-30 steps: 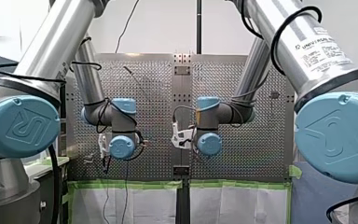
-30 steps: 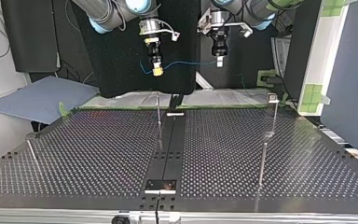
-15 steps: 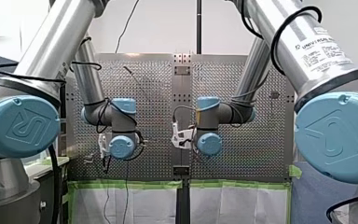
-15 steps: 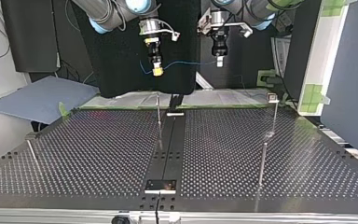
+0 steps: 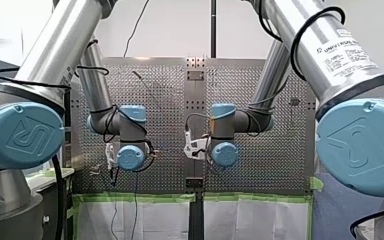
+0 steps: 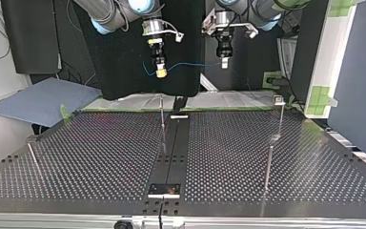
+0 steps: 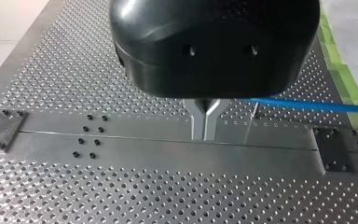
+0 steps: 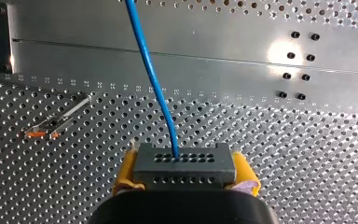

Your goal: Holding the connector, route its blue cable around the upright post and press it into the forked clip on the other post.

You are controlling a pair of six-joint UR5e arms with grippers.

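High above the table's far edge in the top view, my right gripper (image 6: pixel 161 72) has its yellow pads shut on the grey connector (image 8: pixel 184 165). The blue cable (image 6: pixel 190 64) leaves the connector and spans across to my left gripper (image 6: pixel 224 63). In the left wrist view, that gripper's metal fingers (image 7: pixel 205 123) are shut, and the cable (image 7: pixel 307 105) comes out beside their fork. A thin upright post (image 6: pixel 162 114) stands below the grippers. At the right, another post (image 6: pixel 280 119) carries a small clip head (image 6: pixel 278 99).
A further upright post (image 6: pixel 268 167) stands nearer in the top view, at the right, and a leaning pin (image 6: pixel 32 157) at the left. A dark rail (image 6: pixel 171 148) runs down the middle of the perforated table (image 6: pixel 90 157). A blue-grey sheet (image 6: pixel 43 100) lies beyond the far left corner.
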